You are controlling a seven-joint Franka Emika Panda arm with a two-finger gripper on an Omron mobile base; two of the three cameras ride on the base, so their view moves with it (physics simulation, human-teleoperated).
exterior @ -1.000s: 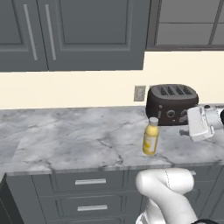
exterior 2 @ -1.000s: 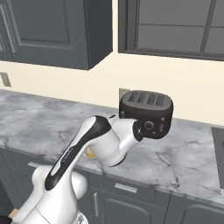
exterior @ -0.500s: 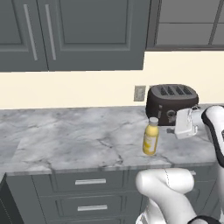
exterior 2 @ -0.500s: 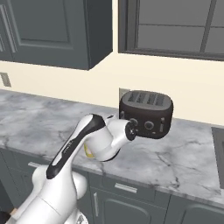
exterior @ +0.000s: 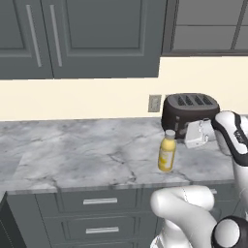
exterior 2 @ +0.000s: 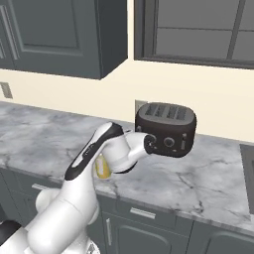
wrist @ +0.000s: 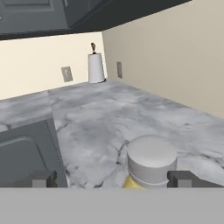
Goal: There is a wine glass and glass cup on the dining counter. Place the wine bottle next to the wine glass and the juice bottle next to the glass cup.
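Observation:
The juice bottle (exterior: 167,151), yellow-orange with a pale cap, stands upright on the marble worktop (exterior: 82,155) in front of the toaster. My gripper (exterior: 188,137) hovers just to its right at cap height, pointing toward it. In the hand view the bottle's cap (wrist: 152,160) sits close ahead, right of centre between my gripper's (wrist: 113,179) wide-apart fingertips (wrist: 183,178), and neither touches it. In the right base view my arm covers most of the juice bottle (exterior 2: 102,168). The wine bottle, wine glass, glass cup and dining counter are out of view.
A black four-slot toaster (exterior: 190,112) stands against the wall right behind the bottle and hand. A paper towel roll (wrist: 96,68) stands far down the worktop by the wall. Dark cabinets hang above, and drawers (exterior: 99,201) sit below the front edge.
My hand has swung left from the right edge of the left base view to close beside the juice bottle. The bottle and toaster have stayed put.

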